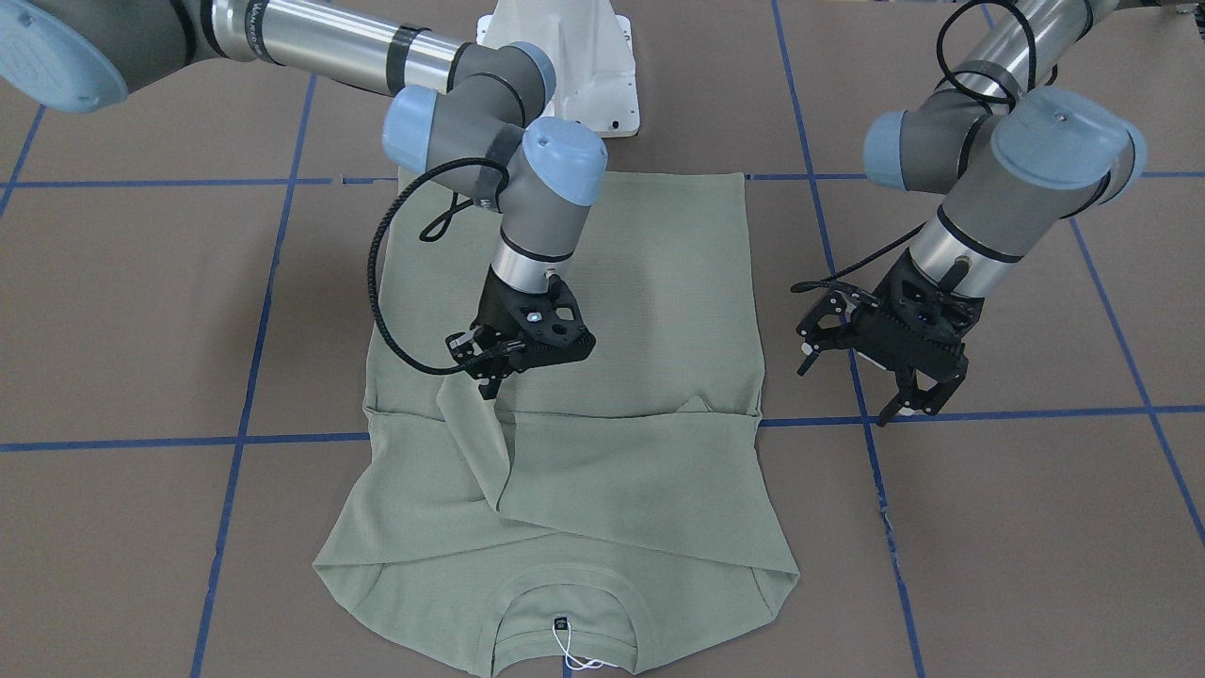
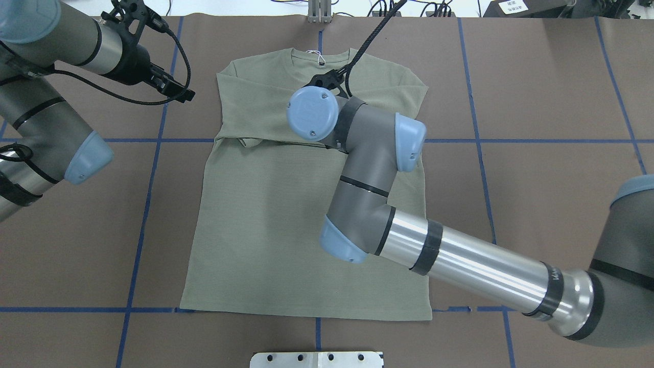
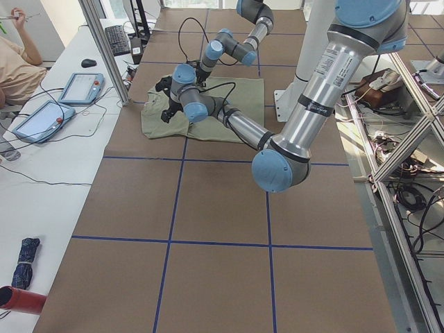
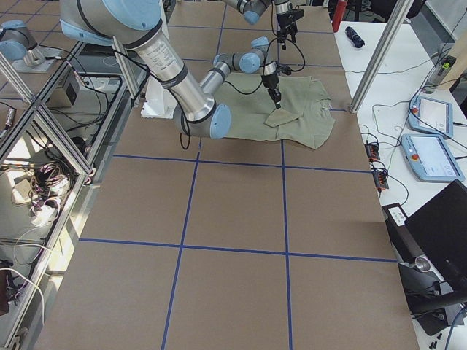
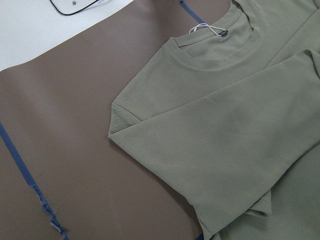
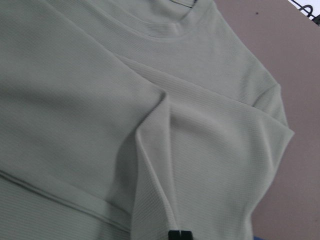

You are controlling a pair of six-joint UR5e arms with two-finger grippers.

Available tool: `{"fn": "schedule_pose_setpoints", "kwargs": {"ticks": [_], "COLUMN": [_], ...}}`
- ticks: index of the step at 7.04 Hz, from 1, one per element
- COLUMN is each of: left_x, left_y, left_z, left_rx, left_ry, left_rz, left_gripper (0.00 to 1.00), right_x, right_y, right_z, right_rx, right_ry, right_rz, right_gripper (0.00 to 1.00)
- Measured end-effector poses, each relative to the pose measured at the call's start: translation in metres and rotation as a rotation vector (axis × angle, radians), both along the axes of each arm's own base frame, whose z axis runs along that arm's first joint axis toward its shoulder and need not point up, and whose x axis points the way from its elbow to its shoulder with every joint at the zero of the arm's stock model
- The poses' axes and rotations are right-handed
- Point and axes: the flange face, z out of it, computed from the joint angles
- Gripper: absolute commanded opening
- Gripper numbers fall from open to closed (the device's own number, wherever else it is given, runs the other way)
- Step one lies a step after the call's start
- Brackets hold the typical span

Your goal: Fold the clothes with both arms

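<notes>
The shirt lies flat on the desk, spread beneath the right claw, which is pinched tight on a raised ridge of sleeve. The left claw hangs off the shirt's edge, jaws apart, holding nothing. To fold well, I judge the right claw should carry the sleeve low and straight across the chest, cloth taut, and let go only once it lies flat, without dragging the layer beneath
</notes>
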Motion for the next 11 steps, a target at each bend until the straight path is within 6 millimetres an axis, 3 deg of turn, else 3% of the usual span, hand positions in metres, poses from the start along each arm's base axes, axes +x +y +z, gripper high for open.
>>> {"fn": "schedule_pose_setpoints", "kwargs": {"ticks": [2, 3, 5, 6, 7, 9, 11], "left_x": [-0.001, -0.002, -0.001, -0.001, -0.001, -0.001, -0.004], "left_y": [0.002, 0.003, 0.004, 0.004, 0.004, 0.005, 0.009], "left_z": [-0.004, -0.006, -0.007, -0.007, -0.007, -0.008, -0.016], "left_rx": [-0.006, -0.011, -0.016, -0.016, -0.017, -0.015, -0.035], "left_ry": [0.01, 0.016, 0.021, 0.021, 0.021, 0.023, 0.045], "left_rz": [-0.007, -0.012, -0.013, -0.013, -0.013, -0.013, -0.031], "left_gripper": [1.0, 1.0, 1.0, 1.0, 1.0, 1.0, 1.0], "right_x": [0.047, 0.06, 0.063, 0.057, 0.052, 0.049, 0.07], "right_y": [-0.022, -0.032, -0.045, -0.053, -0.06, -0.066, -0.059], "right_z": [0.032, 0.044, 0.062, 0.074, 0.083, 0.077, 0.045], "right_rx": [0.018, 0.021, 0.024, 0.036, 0.049, 0.063, 0.011], "right_ry": [0.047, 0.069, 0.089, 0.084, 0.071, 0.002, -0.172], "right_rz": [-0.021, -0.025, -0.023, -0.026, -0.024, -0.013, -0.005], "right_gripper": [0.0, 0.0, 0.0, 0.63, 0.98, 0.99, 1.0]}}
